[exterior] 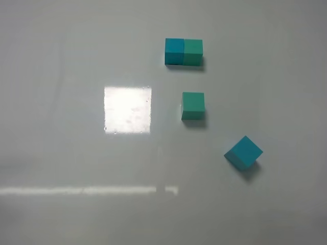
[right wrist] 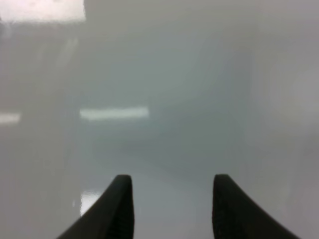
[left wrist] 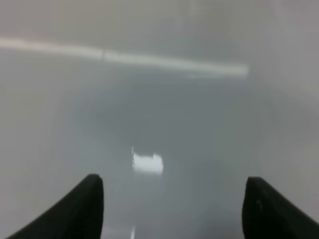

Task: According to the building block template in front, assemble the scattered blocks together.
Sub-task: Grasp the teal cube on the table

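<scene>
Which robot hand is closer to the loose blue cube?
Probably right. The blue cube lies on the right gripper's side of the high view. Neither it nor the left gripper shows there, and neither wrist camera sees the cube, so that's a guess.

The right gripper (right wrist: pixel 172 177) hangs over a glossy grey desk (right wrist: pixel 199 99), its two dark jaws apart with desk showing between them. A bright strip (right wrist: pixel 114 113) and a bright patch (right wrist: pixel 42 10) reflect on the surface.

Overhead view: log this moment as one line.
stage: nothing joined yet | two-tone bar: intact | green cube: loose | blue cube: loose, turned, apart | left gripper: open, empty | right gripper: open, empty
</scene>
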`<state>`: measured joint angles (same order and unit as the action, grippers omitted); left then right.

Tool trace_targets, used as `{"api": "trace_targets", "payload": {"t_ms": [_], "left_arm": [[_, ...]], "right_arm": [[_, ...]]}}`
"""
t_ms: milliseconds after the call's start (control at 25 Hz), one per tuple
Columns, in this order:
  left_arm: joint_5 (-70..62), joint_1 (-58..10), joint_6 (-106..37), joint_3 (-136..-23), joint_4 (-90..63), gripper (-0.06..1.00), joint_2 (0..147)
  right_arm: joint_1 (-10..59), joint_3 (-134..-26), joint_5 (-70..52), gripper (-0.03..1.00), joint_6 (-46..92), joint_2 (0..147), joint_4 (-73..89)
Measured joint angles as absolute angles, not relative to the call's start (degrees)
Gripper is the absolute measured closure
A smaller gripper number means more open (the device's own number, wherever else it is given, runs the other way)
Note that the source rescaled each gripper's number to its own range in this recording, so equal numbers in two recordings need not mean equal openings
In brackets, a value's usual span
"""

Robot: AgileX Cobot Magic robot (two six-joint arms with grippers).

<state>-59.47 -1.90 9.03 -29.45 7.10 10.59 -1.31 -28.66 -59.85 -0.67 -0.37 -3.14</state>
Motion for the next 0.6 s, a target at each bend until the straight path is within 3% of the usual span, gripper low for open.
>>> {"api": "trace_targets", "payload": {"t_ms": [360,600], "left_arm": [[-59.53,-1.78,7.63,-28.63,5.62,0.37,7.29],[-59.39,2.99,7.56,-28.54,5.59,0.37,2.97]], "right_arm": [[-1.31,-28.66,-59.85,0.97,-0.67,-0.37,-3.14],[-1.31,-28.66,-59.85,0.97,-0.67,-0.37,-3.14]]}}
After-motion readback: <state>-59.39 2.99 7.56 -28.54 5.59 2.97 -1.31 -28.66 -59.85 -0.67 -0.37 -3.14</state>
